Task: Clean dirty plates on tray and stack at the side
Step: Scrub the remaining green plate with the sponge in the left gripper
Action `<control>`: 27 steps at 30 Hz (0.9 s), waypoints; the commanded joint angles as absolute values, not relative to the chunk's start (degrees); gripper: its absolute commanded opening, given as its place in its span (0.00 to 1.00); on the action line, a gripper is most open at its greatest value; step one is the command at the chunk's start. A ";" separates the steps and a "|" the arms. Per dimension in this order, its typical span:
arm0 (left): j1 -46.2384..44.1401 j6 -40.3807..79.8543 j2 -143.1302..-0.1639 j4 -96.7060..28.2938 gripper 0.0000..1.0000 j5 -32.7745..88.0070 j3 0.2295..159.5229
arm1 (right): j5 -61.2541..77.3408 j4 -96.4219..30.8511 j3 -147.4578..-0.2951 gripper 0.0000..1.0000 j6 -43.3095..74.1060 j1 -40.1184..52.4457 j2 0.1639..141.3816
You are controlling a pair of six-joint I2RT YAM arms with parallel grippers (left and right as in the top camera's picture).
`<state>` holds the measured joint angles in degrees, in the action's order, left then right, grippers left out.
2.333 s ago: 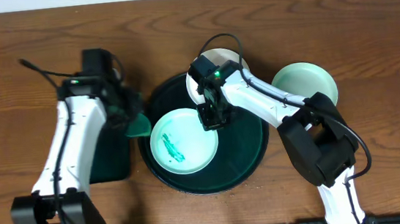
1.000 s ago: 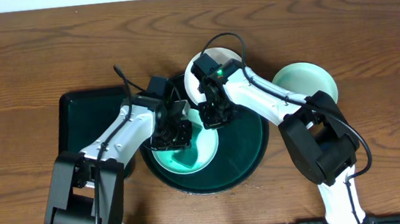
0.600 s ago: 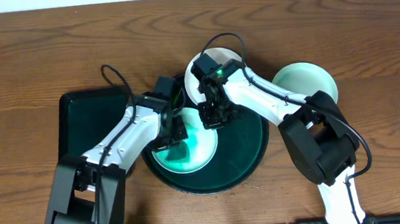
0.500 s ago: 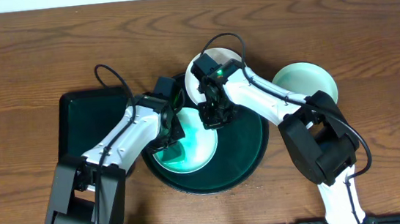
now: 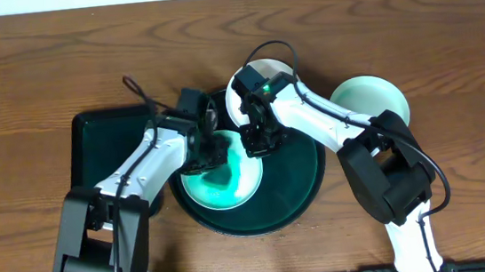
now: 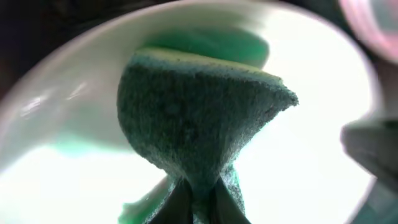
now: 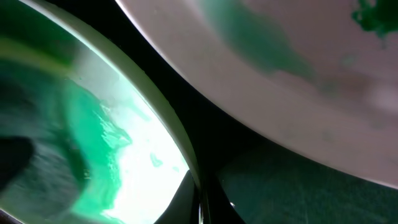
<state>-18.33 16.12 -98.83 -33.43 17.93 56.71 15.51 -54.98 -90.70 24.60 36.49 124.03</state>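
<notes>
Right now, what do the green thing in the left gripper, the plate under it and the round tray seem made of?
Sponge: soft foam, matte, finely porous, pinched into a fold by the left gripper. Mint plate: glazed ceramic or hard plastic, smooth with glossy highlights. Round tray: probably dark plastic, faintly textured; uncertain.

Overhead: left end effector covers the mint plate at its 10 o'clock. Right arm masks the white plate at 6 o'clock.

Left wrist: sponge pinched, fingers cropped at 6 o'clock, plate rim blurred.

Right wrist: blurred, both plates cropped. Right end effector barely in frame, grip unreadable.
</notes>
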 commanded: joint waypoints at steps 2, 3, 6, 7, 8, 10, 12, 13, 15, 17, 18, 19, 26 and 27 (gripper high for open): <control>-19.27 9.82 -100.62 -30.39 0.07 26.79 55.79 | 12.95 -54.85 -90.08 0.01 24.99 36.10 125.82; -19.27 12.60 -100.62 -30.28 0.07 23.11 55.83 | 12.95 -54.85 -90.08 0.01 24.99 36.10 125.82; -19.27 23.92 -100.62 -32.47 0.07 8.84 55.86 | 12.99 -54.85 -90.08 0.01 24.77 36.10 125.82; -19.27 27.66 -100.62 -33.95 0.08 4.25 55.88 | 12.99 -54.85 -90.08 0.01 24.77 36.10 125.82; -19.27 31.18 -100.62 -35.94 0.07 0.08 55.96 | 12.97 -54.85 -90.08 0.01 24.77 36.10 125.82; -19.27 36.32 -100.62 -40.29 0.07 -6.59 56.31 | 12.99 -54.85 -90.08 0.01 24.77 36.10 125.82; -19.27 38.46 -100.62 -43.57 0.07 -10.26 56.71 | 12.99 -54.81 -90.08 0.01 24.80 36.10 125.82; -19.27 38.52 -100.62 -44.69 0.07 -11.27 56.90 | 13.02 -54.81 -90.08 0.01 24.80 36.10 125.82; -19.27 38.46 -100.57 -46.30 0.07 -12.12 57.49 | 13.15 -54.76 -90.08 0.01 24.77 36.10 125.82; -19.27 38.41 -100.36 -47.46 0.07 -12.10 58.48 | 13.15 -54.74 -90.08 0.01 24.77 36.10 125.82; -19.27 38.06 -100.12 -48.03 0.07 -12.08 59.27 | 13.15 -54.76 -90.08 0.01 24.77 36.10 125.82; -19.27 37.65 -99.83 -48.71 0.07 -12.05 60.16 | 13.15 -54.78 -90.08 0.01 24.77 36.10 125.82; -19.25 32.91 -97.30 -56.64 0.07 -11.25 70.13 | 13.15 -54.81 -90.08 0.01 24.77 36.10 125.82; -19.18 31.97 -96.71 -57.25 0.07 -10.85 71.22 | 13.15 -54.81 -90.08 0.01 24.77 36.10 125.82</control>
<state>-20.08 34.87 -98.94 -56.01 -7.07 67.00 15.55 -54.98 -90.67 24.60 36.49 124.03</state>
